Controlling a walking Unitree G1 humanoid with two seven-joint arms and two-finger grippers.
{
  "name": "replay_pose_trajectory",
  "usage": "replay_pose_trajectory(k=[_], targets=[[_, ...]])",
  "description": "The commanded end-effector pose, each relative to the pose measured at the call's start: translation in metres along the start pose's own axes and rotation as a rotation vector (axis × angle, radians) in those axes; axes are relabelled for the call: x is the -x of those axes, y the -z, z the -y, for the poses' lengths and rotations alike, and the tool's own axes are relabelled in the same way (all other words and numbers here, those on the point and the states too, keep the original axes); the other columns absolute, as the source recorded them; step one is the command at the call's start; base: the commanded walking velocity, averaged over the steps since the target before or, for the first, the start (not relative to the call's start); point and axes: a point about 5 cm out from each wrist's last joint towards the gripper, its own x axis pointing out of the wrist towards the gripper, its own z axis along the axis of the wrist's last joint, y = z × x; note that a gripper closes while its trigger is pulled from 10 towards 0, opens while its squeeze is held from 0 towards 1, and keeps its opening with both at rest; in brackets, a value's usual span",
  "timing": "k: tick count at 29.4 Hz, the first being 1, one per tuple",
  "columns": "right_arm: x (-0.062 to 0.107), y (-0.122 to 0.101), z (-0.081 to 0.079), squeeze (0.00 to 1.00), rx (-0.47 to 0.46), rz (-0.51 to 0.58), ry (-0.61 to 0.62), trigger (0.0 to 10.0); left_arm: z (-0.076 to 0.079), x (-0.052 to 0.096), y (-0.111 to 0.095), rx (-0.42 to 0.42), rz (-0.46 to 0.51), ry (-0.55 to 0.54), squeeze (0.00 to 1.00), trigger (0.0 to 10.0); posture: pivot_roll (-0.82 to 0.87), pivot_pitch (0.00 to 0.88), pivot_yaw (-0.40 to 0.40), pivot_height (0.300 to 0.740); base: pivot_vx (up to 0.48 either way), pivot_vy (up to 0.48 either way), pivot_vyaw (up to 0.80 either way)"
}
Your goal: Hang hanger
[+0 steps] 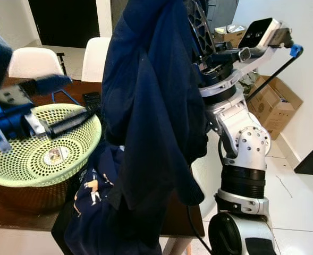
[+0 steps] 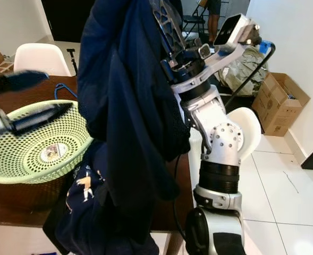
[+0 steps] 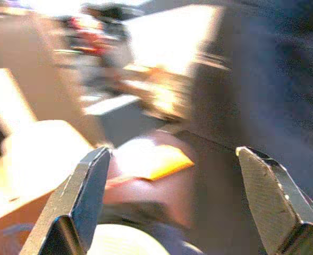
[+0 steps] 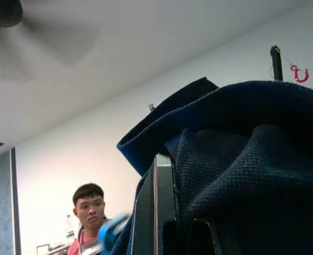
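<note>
Clearly the right pincer (image 1: 196,24), raised and gripping the navy garment (image 1: 151,106), could drop it; the left pincer (image 3: 172,175) gapes wide over the green basket (image 1: 39,159).

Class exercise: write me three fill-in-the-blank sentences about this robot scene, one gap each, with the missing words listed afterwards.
1. The raised right gripper holds up a dark ____ garment.
2. The perforated basket on the wooden table is pale ____.
3. In the left wrist view, the left gripper has its fingers ____.

Missing words: blue; green; open
</note>
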Motion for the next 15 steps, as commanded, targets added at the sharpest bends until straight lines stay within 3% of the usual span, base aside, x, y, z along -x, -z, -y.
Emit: replay_pose_trajectory(k=[1,2,5,6,10,12,15], targets=[[-0.007,-0.003,-0.007,0.0,-0.002,0.005,-0.064,0.0,-0.004,-0.008,0.019,0.047,-0.034,-0.082,0.0,10.0,0.18,0.0,-0.067,0.74,0.0,0.0,0.0],[-0.008,-0.002,-0.009,0.0,-0.011,0.001,-0.083,0.0,0.0,-0.011,0.029,0.075,-0.041,-0.072,0.0,10.0,0.18,0.0,-0.065,0.74,0.0,0.0,0.0],[-0.008,-0.002,-0.009,0.0,-0.011,0.001,-0.083,0.0,0.0,-0.011,0.029,0.075,-0.041,-0.072,0.0,10.0,0.18,0.0,-0.065,0.74,0.0,0.0,0.0],[-0.008,-0.001,-0.013,0.0,-0.019,-0.007,-0.11,0.0,0.004,-0.016,0.038,0.11,-0.023,-0.062,0.0,10.0,0.18,0.0,-0.068,0.74,0.0,0.0,0.0],[-0.008,-0.001,-0.013,0.0,-0.019,-0.007,-0.11,0.0,0.004,-0.016,0.038,0.11,-0.023,-0.062,0.0,10.0,0.18,0.0,-0.068,0.74,0.0,0.0,0.0],[-0.01,0.003,-0.025,0.0,-0.04,-0.032,-0.19,0.0,0.013,-0.03,0.05,0.241,0.073,0.012,0.0,10.0,0.16,0.0,-0.069,0.74,0.0,0.0,0.0],[-0.011,0.005,-0.029,0.0,-0.048,-0.04,-0.219,0.0,0.017,-0.035,0.051,0.29,0.116,0.058,0.0,10.0,0.16,0.0,-0.066,0.74,0.0,0.0,0.0]])
